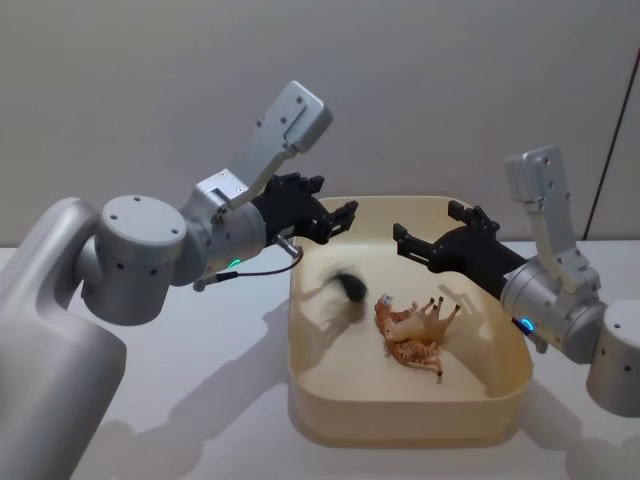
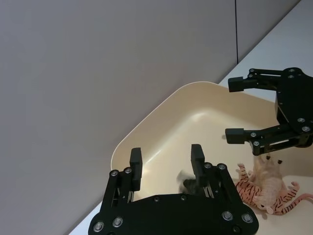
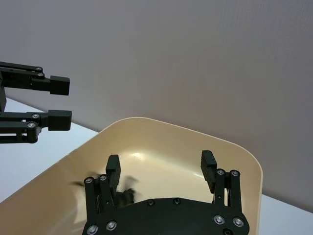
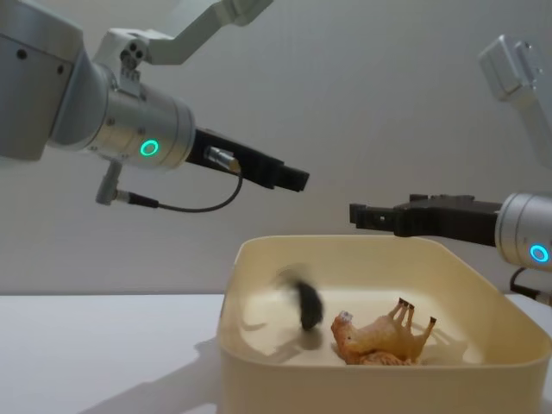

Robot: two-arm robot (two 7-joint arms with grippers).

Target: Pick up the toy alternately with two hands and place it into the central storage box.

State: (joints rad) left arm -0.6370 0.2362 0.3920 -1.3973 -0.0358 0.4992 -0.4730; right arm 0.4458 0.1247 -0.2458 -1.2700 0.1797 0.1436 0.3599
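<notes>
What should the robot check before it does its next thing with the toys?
1. Left tool open and holding nothing: ok, it sits above the box's left side.
2. Right tool open and holding nothing: ok, it hovers over the box's right side.
3. Dark toy settled in the box: not ok, it shows as a blur, apparently falling or tumbling.
4. Tan toy animal and striped tiger toy inside the box: ok, lying on their sides together.
5. Tools apart from each other: ok, a gap shows between them in the head view.
6. More toys left to pick on the table: cannot tell.
</notes>
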